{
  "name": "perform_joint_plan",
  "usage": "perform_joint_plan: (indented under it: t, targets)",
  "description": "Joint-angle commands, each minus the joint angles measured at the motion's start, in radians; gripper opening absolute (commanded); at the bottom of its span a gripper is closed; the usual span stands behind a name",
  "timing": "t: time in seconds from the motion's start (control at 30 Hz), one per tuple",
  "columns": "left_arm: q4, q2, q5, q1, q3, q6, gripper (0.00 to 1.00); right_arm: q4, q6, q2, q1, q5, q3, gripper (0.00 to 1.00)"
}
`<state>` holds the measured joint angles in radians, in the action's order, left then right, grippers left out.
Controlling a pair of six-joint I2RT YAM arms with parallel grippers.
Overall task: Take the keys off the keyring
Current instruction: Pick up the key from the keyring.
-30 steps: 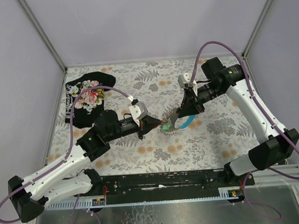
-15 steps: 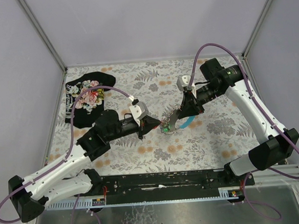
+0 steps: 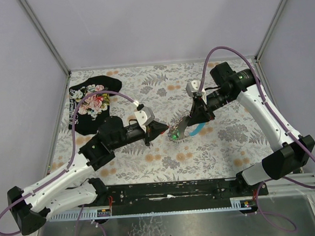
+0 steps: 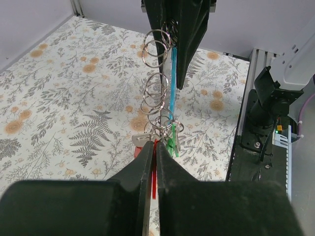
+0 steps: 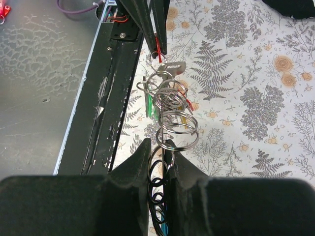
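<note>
The left hand [image 4: 153,150] is clamped on the red key [image 4: 154,173], with the other keys [image 4: 167,140] bunched just beyond it, held above the desk [image 4: 59,98]. Further off, the keyring [image 4: 156,46] is strung to the right hand [image 4: 174,34], which is closed on its end rings. If the pull is made crooked, the thin key head may be slipped from the grip, or the whole bunch dragged along unseparated. The blue fob [image 4: 172,88] is shown plainly in the left wrist view, barely in the right wrist view, where the keyring's coils are better seen.
</note>
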<state>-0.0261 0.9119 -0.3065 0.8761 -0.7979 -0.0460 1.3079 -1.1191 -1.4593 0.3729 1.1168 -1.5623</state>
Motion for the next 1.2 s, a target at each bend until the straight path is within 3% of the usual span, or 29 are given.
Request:
perform_joint_plan:
  t: [0.0,0.33,0.8,1.17]
  targets:
    - [-0.016,-0.032,0.02,-0.003,-0.031,-0.021,0.0,0.008,0.004,0.038,0.004,0.048,-0.004,0.0]
    - [-0.033,-0.033,0.015,-0.003,0.012,-0.007,0.0,0.067,-0.033,0.018,0.002,0.096,-0.036,0.0]
    - [-0.236,0.025,0.036,-0.003,0.115,0.004,0.0,0.05,-0.015,0.03,0.003,0.096,-0.011,0.0]
    - [-0.279,-0.043,0.05,-0.005,0.19,-0.017,0.13,0.053,-0.018,0.022,0.003,0.099,-0.013,0.0]
